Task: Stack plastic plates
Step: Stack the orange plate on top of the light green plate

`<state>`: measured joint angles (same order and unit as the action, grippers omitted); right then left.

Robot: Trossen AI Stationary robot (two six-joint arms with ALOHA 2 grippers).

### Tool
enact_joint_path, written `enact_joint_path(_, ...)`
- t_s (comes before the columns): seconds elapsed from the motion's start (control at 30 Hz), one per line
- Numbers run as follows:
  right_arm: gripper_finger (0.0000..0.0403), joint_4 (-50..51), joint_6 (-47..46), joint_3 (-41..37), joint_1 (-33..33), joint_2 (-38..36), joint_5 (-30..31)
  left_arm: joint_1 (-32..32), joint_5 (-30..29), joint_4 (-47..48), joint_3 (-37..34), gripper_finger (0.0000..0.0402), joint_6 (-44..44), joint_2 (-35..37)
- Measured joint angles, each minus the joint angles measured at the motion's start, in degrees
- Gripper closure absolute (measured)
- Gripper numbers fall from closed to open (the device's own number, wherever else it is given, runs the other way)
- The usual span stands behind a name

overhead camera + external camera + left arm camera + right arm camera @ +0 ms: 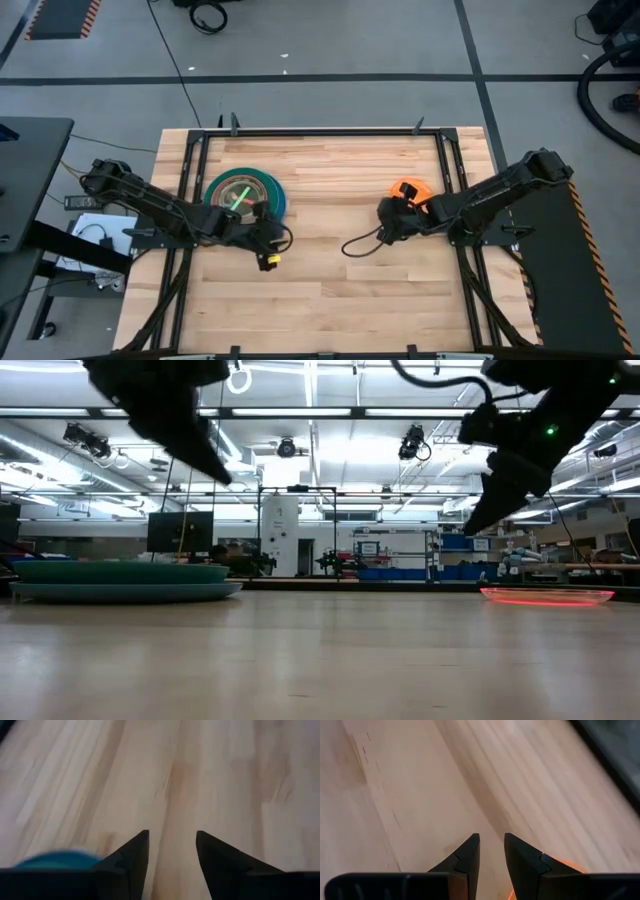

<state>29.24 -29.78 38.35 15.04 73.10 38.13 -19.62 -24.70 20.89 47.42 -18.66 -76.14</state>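
Stacking goes best if you bring the right gripper [388, 222], its jaws nearly pressed together with nothing between them, down on the orange plate [408, 189] at its near rim and grip only the lip. That plate, small and translucent, lies alone toward the counter's [330, 290] right side. The left gripper [265, 236], jaws spread and empty, hangs beside the stack [243, 191], green and teal rims over blue.

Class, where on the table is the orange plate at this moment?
In the high view the orange plate lies alone on the table's right half, just behind the right gripper, far from the stacked plates on the left.
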Motion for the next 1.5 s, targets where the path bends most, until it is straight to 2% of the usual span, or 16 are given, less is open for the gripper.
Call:
enact_joint_path(0.17, 0.0302, 0.98, -0.03, -0.01, -4.12, 0.00, -8.43, 0.04, -0.08, -6.97, 0.00, 0.0230, 1.73, 0.00)
enact_joint_path(0.3, 0.0302, 2.99, -0.13, 0.00, -7.32, 0.00, -16.51, 0.04, -0.08, -7.64, 0.00, 0.0230, 0.38, 0.00)
enact_joint_path(0.43, 0.0302, 6.38, -0.28, 0.00, -9.89, 0.00, -21.35, 0.04, -0.06, -7.54, -0.02, 0.0230, -1.68, 0.00)
enact_joint_path(0.67, 0.0302, 13.76, -1.15, 0.00, -13.82, 0.00, -24.21, 0.02, -0.06, -8.65, -0.04, 0.0230, -1.70, -0.02)
enact_joint_path(0.93, 0.0302, 17.32, -2.48, 0.00, -17.73, 0.00, -31.73, -0.93, -0.13, -8.37, -0.04, 0.0230, -1.69, -0.37)
enact_joint_path(1.17, 0.0302, 23.27, -2.47, 0.00, -19.85, 0.01, -31.83, -2.84, 1.12, -6.42, -0.12, 0.0230, -1.70, -2.69)
enact_joint_path(1.5, 0.0302, 26.35, -1.10, 0.00, -22.63, 0.02, -32.07, -3.59, 4.96, -6.05, -0.07, 0.0230, -4.50, -7.10)
